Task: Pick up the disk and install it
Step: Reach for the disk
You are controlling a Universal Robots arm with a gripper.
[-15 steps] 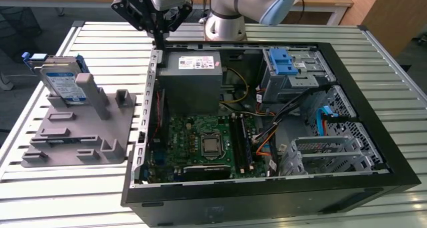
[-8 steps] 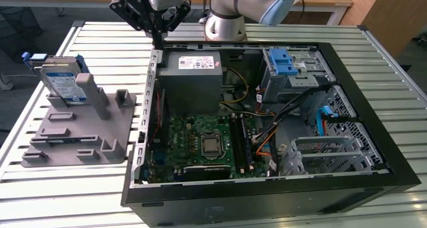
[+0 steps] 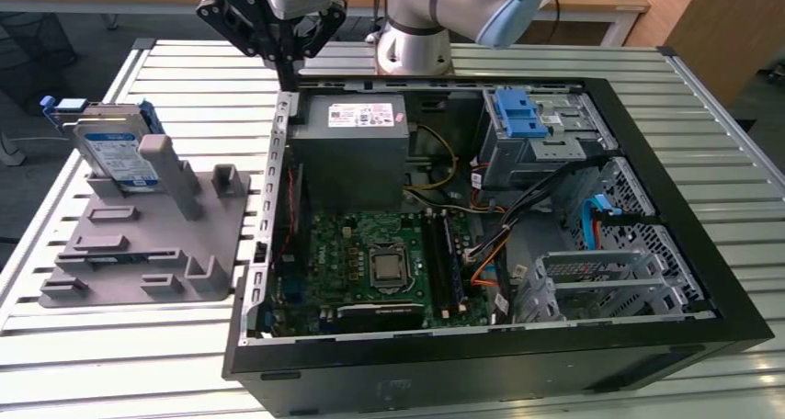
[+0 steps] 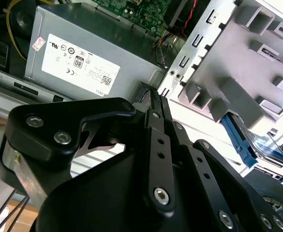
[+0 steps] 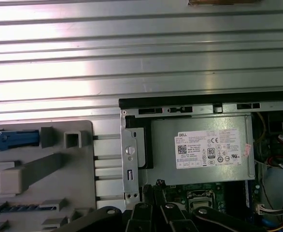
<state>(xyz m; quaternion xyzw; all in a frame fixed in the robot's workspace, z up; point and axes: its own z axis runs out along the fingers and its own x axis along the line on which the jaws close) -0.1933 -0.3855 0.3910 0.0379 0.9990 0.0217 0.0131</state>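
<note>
Nearly shut, claw [image 3: 290, 84] near case rim [image 3: 279, 189], disk [image 3: 117, 152] racked

My exterior view looks steeply down from the near side across the computer case [image 3: 491, 368]. The first wrist view faces straight down on the power supply [image 5: 202, 130] and grey rack [image 5: 59, 193]; the second wrist view, closer and slanted past the fingers [image 4: 155, 121], shares both.

1 white sticker [image 5: 213, 149] with a barcode sits on the big grey metal power-supply box [image 5: 163, 145]. A white-and-blue label [image 3: 117, 155] covers the flat rectangular silver disk [image 3: 96, 125] in the grey plastic holder [image 3: 147, 244], its print too small to read.
</note>
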